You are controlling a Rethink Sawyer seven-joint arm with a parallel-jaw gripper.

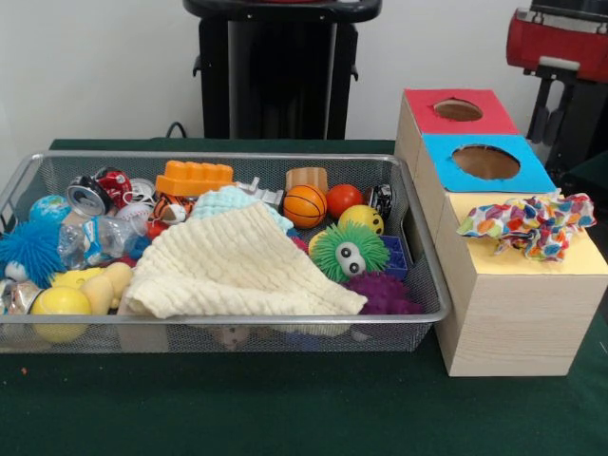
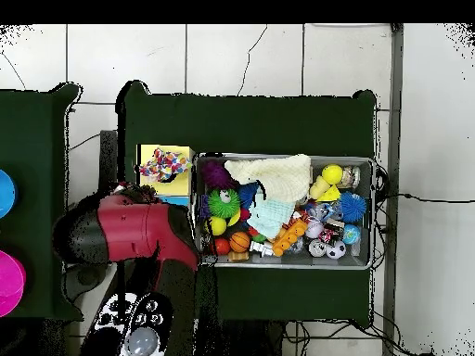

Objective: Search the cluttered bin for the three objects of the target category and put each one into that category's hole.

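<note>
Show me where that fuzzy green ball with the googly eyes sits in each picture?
Front view: fuzzy green ball with googly eyes lies right of centre in the wire mesh bin, beside the cream knitted cloth.
Overhead view: the ball lies at the bin's left end.
Shared landmark: the cloth.

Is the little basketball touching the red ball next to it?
Touching. In the front view the basketball and the red ball sit side by side in the bin, edges meeting with no gap.
</note>
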